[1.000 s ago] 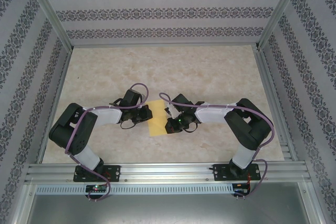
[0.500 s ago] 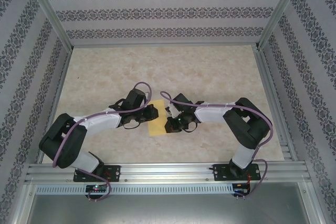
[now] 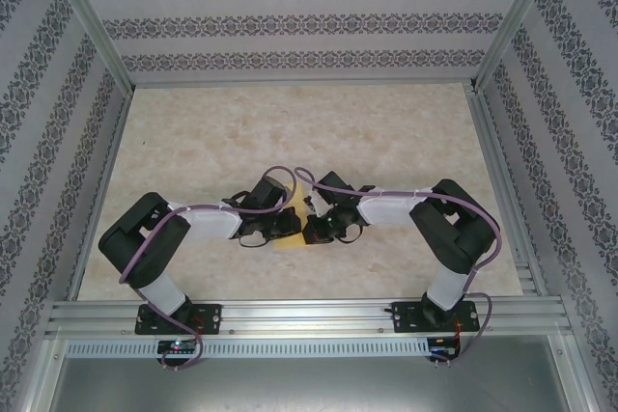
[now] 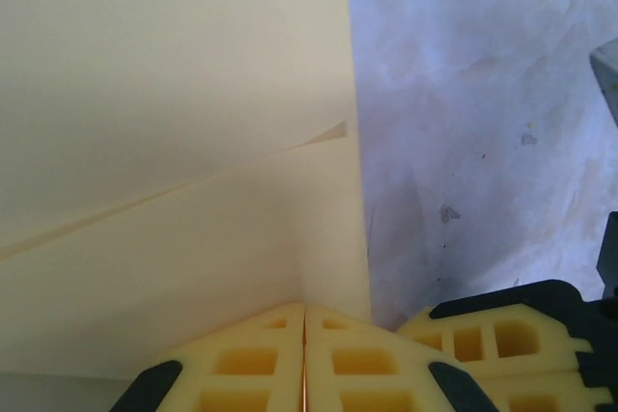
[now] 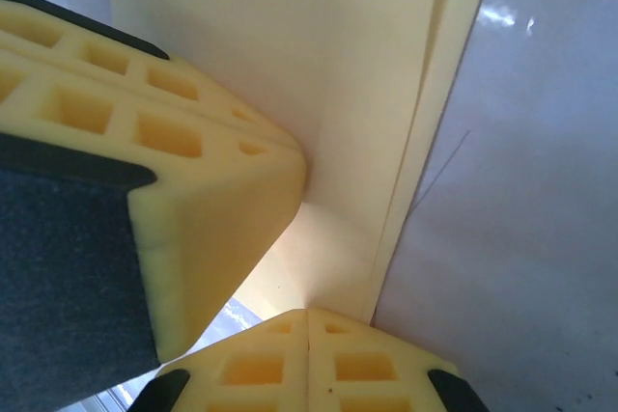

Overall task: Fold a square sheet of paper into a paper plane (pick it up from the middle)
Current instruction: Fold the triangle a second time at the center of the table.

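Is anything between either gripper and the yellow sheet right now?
Nothing visible. The left gripper and right gripper are each closed right at the square sheet of paper, its folded layers running into their fingertips. The two grippers sit close together on it, with no other object between.

You'll find the square sheet of paper point(image 3: 288, 242) at the near middle of the table point(image 3: 386, 132), between the two grippers. The left gripper point(image 3: 286, 226) is at its left and the right gripper point(image 3: 311, 230) at its right, just beside each other.
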